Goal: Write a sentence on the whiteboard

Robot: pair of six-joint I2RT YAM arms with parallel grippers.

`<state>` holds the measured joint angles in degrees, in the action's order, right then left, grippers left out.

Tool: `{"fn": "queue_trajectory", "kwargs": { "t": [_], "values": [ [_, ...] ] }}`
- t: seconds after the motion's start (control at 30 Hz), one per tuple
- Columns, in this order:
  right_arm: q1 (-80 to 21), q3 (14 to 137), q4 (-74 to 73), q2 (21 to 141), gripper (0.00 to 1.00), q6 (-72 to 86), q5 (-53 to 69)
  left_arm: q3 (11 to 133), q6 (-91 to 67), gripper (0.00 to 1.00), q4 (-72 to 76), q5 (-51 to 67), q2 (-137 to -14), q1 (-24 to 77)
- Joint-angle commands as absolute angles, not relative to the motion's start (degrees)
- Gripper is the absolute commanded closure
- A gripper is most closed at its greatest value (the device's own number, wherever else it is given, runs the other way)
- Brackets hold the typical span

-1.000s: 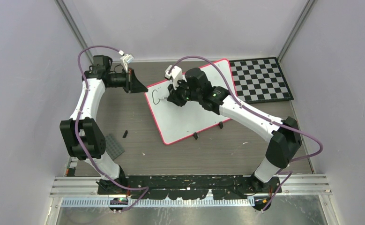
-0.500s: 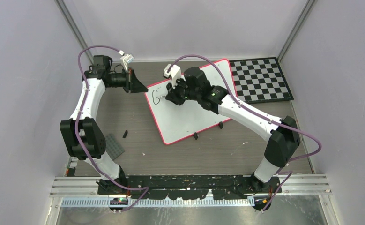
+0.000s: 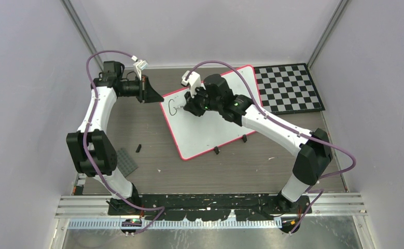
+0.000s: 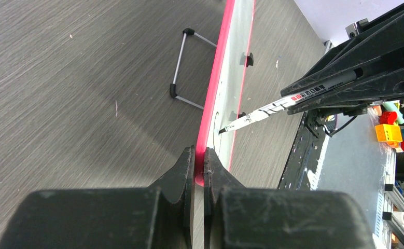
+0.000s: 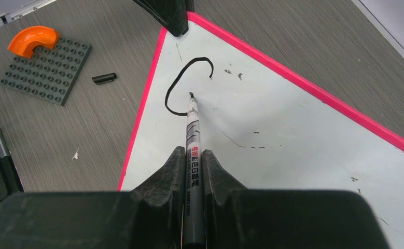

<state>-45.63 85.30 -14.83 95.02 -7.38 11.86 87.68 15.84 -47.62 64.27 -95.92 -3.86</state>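
Counter: dark wood-grain surface, under both pincers.

Whiteboard: stands skewed on legs above the counter, below the right pincer, with one corner reaching up to the left pincer. It has a red-pink rim. Two small black clip feet sit on the edge on the right pincer's base side.

Checkerboard mat: well off to the right pincer's right, beside the whiteboard's far corner.

Left pincer, wrist view: jaws pressed together on the rim at the whiteboard corner, with the pink edge pinched between the fingertips. The board runs straight away from this pincer.

Right pincer, wrist view: jaws clamped on a black marker, barrel between the fingers and nib pointing ahead and down. Nib touches the white surface just ahead of the fingertips, close to the corner held by the left pincer.

Grey studded baseplate: on the counter, off the board, ahead and left of the right pincer. An orange curved brick sits on its far corner.

Black cap: on the counter between the baseplate and the whiteboard rim.

Sentence: only one open black curve shows, shaped like a C, just ahead of the right pincer. The nib sits inside the curve's opening. Faint specks and a thin scratch mark the board to the right of the nib.
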Motion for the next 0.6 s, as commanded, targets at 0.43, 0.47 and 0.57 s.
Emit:
{"fn": "queue_trajectory", "kwargs": {
  "t": [0.43,0.47,0.57],
  "values": [
    [-45.4,79.2,-14.8,91.9,1.00,-8.3,10.8,88.9,18.2,1.00,-51.5,64.8,-96.6,-3.5],
    [-45.5,79.1,-14.8,91.7,1.00,-8.3,11.0,89.0,18.3,1.00,-51.7,64.8,-96.6,-3.5],
    [-45.5,80.0,-14.8,91.4,1.00,-8.0,12.0,89.1,19.2,1.00,-52.6,64.8,-96.7,-3.5]
  ]
}}
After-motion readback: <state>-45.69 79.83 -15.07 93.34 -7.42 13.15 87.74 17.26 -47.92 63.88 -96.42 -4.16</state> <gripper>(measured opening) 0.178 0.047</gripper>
